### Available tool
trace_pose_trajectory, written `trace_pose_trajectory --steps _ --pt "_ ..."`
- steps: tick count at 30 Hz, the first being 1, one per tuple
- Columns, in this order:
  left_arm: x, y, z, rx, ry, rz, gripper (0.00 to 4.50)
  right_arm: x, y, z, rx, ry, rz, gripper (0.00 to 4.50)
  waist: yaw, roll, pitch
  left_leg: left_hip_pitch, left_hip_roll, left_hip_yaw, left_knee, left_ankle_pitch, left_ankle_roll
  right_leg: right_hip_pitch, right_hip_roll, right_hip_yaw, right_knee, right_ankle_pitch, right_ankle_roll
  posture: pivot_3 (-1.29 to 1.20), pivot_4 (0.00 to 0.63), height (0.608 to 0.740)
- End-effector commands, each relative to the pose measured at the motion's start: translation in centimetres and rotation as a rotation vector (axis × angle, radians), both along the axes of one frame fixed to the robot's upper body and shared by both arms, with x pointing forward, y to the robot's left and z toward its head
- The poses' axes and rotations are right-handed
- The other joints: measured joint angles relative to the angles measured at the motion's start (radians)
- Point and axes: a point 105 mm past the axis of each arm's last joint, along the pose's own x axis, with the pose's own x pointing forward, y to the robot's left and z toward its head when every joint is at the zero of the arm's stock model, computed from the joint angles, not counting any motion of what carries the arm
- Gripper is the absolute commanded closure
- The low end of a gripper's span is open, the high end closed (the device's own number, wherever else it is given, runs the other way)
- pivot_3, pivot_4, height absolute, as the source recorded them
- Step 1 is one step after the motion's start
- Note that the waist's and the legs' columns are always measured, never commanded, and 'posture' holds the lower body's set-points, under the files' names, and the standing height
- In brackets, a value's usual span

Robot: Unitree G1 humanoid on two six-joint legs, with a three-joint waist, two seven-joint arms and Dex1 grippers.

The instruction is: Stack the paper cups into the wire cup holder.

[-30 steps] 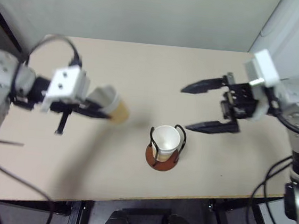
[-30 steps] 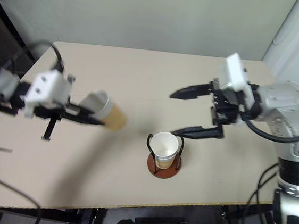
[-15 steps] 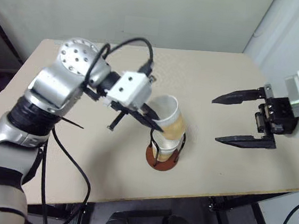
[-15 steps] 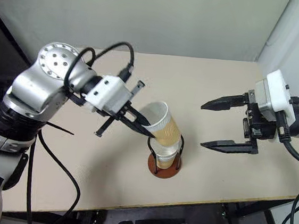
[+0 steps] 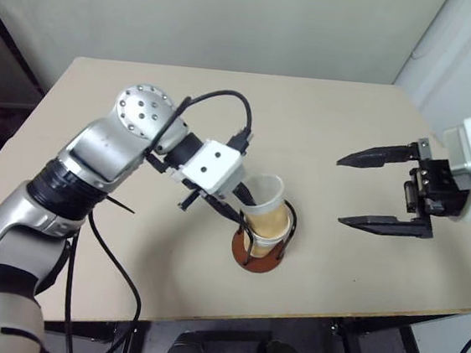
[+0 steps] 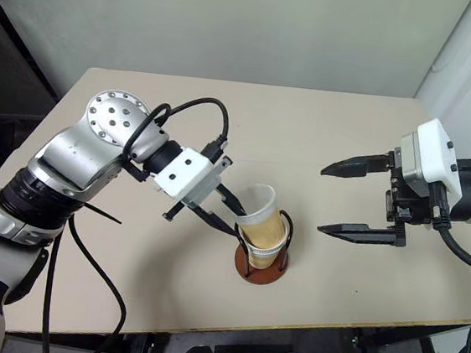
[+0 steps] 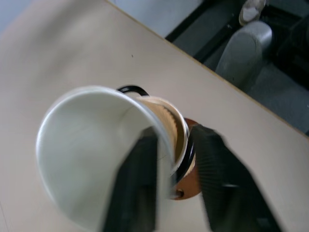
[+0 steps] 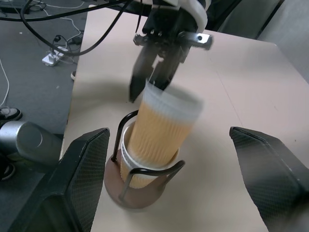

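Near the bench's [image 5: 324, 135] front edge, the left pincer [image 6: 233, 212] is letting go of the tilted paper cup's [image 6: 263, 220] rim, half-nested in the wire cup holder [image 6: 260, 268]; released askew, it may jam or topple, while the right pincer [image 6: 358, 199] stands spread.

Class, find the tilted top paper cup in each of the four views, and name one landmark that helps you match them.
Left eye view: top paper cup at centre, leaning left out of the wire cup holder.
Right eye view: centre, just above the holder's red base.
Left wrist view: its white mouth faces the camera, left of centre.
Right wrist view: centre, ribbed side showing.
Shared landmark: the holder's reddish-brown base.
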Motion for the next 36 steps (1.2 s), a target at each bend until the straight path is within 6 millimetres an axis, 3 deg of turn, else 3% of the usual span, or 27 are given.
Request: trace_pose_trajectory --steps 1,2,8,11,14,17,21,23,27,36 --pt "0.0 0.1 1.0 -0.032 -0.028 -0.016 1.81 0.1 0.0 0.7 -0.006 -0.050 0.008 0.36 0.000 0.000 0.000 0.000 0.000 0.000 0.000 0.000 0.000 0.000 0.000 0.000 0.000 0.000 0.000 0.00 0.150 0.740" --pt "0.2 0.1 1.5 -0.064 -0.026 0.006 1.46 0.2 0.2 0.7 -0.004 -0.049 0.017 0.36 0.000 0.000 0.000 0.000 0.000 0.000 0.000 0.000 0.000 0.000 0.000 0.000 0.000 0.000 0.000 0.00 0.150 0.740" --pt "1.6 1.9 4.7 -0.296 -0.040 0.227 1.46 1.5 0.4 0.5 0.021 -0.033 0.047 0.36 -0.005 0.000 0.000 0.001 0.000 0.000 0.000 -0.001 0.002 0.000 0.000 0.000 0.001 0.001 0.001 0.00 0.150 0.740" --pt "1.1 5.6 5.4 -0.390 0.026 0.396 1.46 1.5 -0.5 -1.0 0.046 0.099 0.065 0.36 -0.009 0.001 0.000 0.001 0.001 0.000 0.000 0.000 0.000 0.000 0.000 0.000 0.001 0.001 0.001 0.00 0.150 0.740" --pt "-0.6 9.5 4.3 -0.424 0.137 0.559 1.46 2.1 -2.6 -2.5 0.067 0.196 -0.015 0.36 -0.010 0.001 0.000 0.002 0.002 0.000 -0.002 0.002 -0.003 -0.001 0.001 -0.001 0.000 -0.001 0.000 0.00 0.150 0.740" --pt "-2.2 14.2 1.7 -0.414 0.227 0.789 1.46 3.5 -6.0 -2.8 0.124 0.236 -0.186 0.36 -0.007 0.003 0.000 0.002 0.003 0.000 -0.003 0.001 -0.010 -0.003 0.001 -0.001 0.002 -0.005 -0.001 0.00 0.150 0.740" --pt "-4.5 17.8 -0.4 -0.463 0.316 0.979 1.46 4.6 -9.3 -3.9 0.127 0.263 -0.324 0.36 0.000 0.002 0.000 0.002 0.007 0.001 -0.004 -0.002 -0.014 -0.004 0.001 -0.001 0.003 -0.008 -0.006 0.00 0.150 0.740" --pt "-5.0 18.5 -1.0 -0.472 0.327 1.024 1.46 5.0 -9.7 -3.8 0.133 0.264 -0.338 0.36 0.001 0.002 0.000 0.003 0.007 0.000 -0.004 -0.007 -0.007 -0.004 0.001 -0.001 0.005 -0.014 -0.016 0.00 0.150 0.740" --pt "-5.6 19.0 -1.1 -0.480 0.331 1.057 1.46 5.4 -9.5 -3.1 0.127 0.249 -0.318 0.36 -0.002 0.003 0.000 0.010 0.005 0.002 -0.002 -0.007 -0.004 -0.002 0.001 0.001 0.016 -0.015 -0.019 0.00 0.150 0.740" --pt "-5.3 18.7 -1.0 -0.482 0.334 1.054 1.46 5.6 -8.5 -2.8 0.126 0.241 -0.269 0.36 -0.017 0.003 0.001 0.023 0.006 0.005 -0.006 -0.005 0.001 0.006 0.005 0.001 0.016 -0.012 -0.028 0.00 0.150 0.740"
